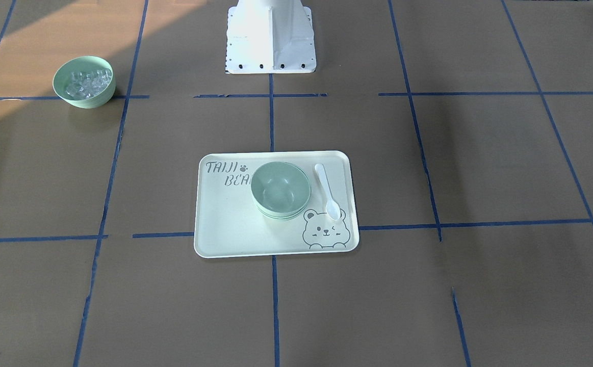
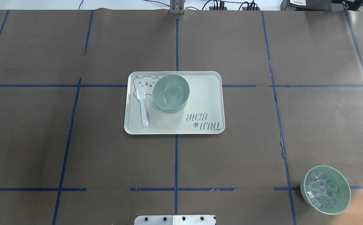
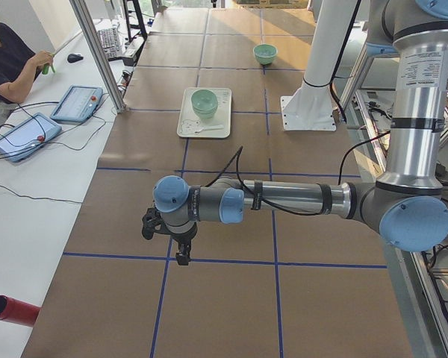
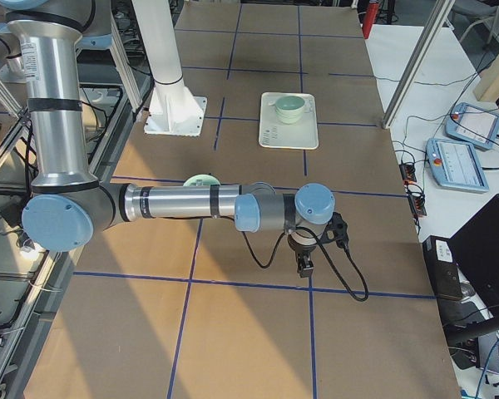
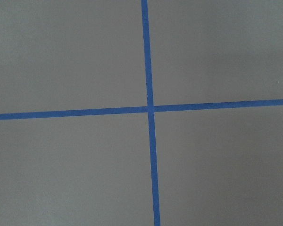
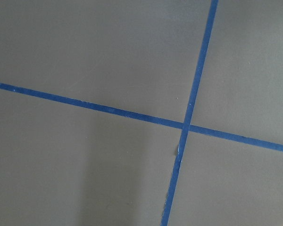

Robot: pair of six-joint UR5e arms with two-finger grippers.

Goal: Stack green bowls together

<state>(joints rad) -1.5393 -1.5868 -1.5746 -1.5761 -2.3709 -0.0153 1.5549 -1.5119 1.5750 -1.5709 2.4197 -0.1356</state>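
Note:
The pale green bowls (image 1: 280, 189) sit nested in one stack on the cream tray (image 1: 230, 224), and I can see layered rims at the stack's base. The stack also shows in the overhead view (image 2: 171, 92) and in both side views (image 3: 204, 102) (image 4: 289, 107). My left gripper (image 3: 182, 257) hangs above bare table far from the tray, and I cannot tell whether it is open or shut. My right gripper (image 4: 304, 268) hangs likewise at the other end of the table, and I cannot tell its state either. Both wrist views show only brown paper and blue tape.
A white spoon (image 1: 327, 190) lies on the tray beside the stack. A similar green bowl with clear ice-like cubes (image 2: 325, 189) stands off the tray near the robot's right. The robot's white base (image 1: 269, 38) is behind the tray. An operator (image 3: 7, 63) sits at the side bench.

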